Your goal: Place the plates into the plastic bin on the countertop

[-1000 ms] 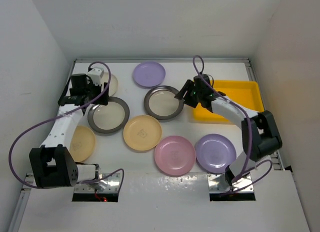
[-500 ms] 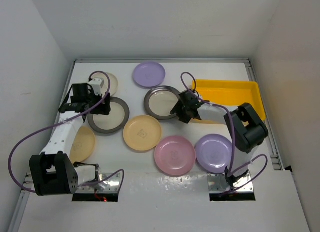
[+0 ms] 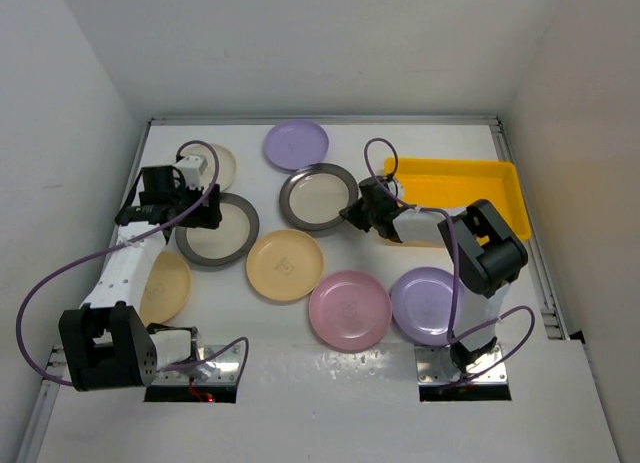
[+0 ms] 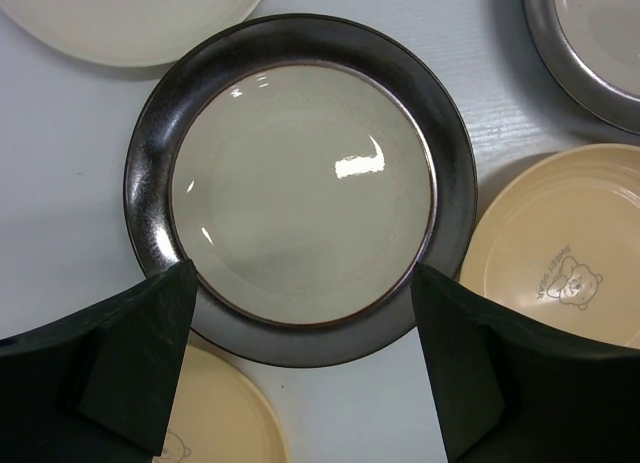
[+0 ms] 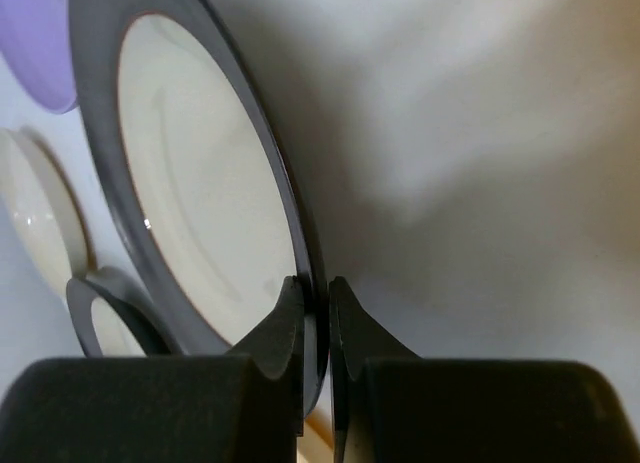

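Pinches the rim of a dark-rimmed plate (image 3: 320, 198) in the right pincer (image 3: 352, 215), pressed together with one finger on each face of the rim. Puts that plate's beige centre ahead of the pincer and off to its left in the wrist view. Cannot tell whether the gripped edge is raised off the white surface (image 3: 470, 133). Leaves the yellow bin (image 3: 480, 188) close behind this pincer, beside its wrist and apart from the pinched plate.

Holds the left pincer (image 4: 303, 278) spread wide above a second dark-rimmed plate (image 4: 300, 183), lying flat directly beneath and ahead of the fingertips, its dark rim running under both fingers. Is not touching it. Frames, around this pincer, a cream plate (image 4: 130, 13) ahead and to the left, a pale orange plate (image 4: 560, 253) just to the right, and another pale orange plate (image 4: 220, 413) behind, by the left finger.
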Available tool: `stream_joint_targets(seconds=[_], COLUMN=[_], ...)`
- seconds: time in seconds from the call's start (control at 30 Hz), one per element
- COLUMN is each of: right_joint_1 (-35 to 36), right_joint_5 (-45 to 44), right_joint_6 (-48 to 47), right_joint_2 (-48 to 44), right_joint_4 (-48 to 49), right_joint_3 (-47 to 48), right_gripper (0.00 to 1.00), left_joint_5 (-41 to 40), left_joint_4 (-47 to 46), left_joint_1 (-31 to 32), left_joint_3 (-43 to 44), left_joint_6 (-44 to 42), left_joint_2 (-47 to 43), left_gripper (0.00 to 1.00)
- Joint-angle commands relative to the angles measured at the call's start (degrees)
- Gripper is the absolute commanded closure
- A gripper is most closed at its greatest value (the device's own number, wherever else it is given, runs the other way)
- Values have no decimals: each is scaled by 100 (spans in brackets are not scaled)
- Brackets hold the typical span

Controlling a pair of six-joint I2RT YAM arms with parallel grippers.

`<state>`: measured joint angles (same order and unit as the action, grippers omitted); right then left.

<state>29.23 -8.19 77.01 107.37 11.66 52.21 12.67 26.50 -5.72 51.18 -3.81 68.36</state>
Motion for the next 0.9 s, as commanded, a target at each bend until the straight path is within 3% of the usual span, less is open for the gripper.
stream_joint_targets(seconds=[0.0, 0.17, 0.4, 0.57, 0.6, 0.63, 0.7, 0.73, 0.87], right_joint_1=[74, 74, -690, -2192, -2403, -3083, -3440, -3886, -4470], right_joint_5=[-289, -140, 457, 529, 511, 546, 695, 939, 1574], right_joint_6=[-440, -1668, -1769, -1496, -1505, -1531, -1889, -1987, -2384], right_joint_2=[-145, -1182, -2597, -4062, -4188, -4276, -4548, -4567, -4260], right_joint_4=[11, 433, 504, -73, -198, -304, -471, -533, -867], right_joint_3=[-263, -132, -271, -1062, -1263, -1466, -1686, -1713, -1478], right_gripper=[100, 100, 100, 100, 100, 100, 100, 100, 100], left_joint_5=[122, 122, 228, 341, 342, 455, 587, 588, 649], left_joint_4=[-145, -145, -198, -5, 161, 275, 731, 847, 1260], left_joint_1=[-79, -79, -79, -79, -79, -140, -193, -193, -246], left_joint_3=[94, 94, 287, 621, 700, 918, 1235, 1533, 2140], left_joint_6=[-5, -128, -242, -295, -295, -243, -295, -295, -436], left_joint_2=[-130, -130, -24, 229, 292, 388, 851, 1020, 1653], left_gripper=[11, 11, 11, 11, 11, 11, 11, 11, 13])
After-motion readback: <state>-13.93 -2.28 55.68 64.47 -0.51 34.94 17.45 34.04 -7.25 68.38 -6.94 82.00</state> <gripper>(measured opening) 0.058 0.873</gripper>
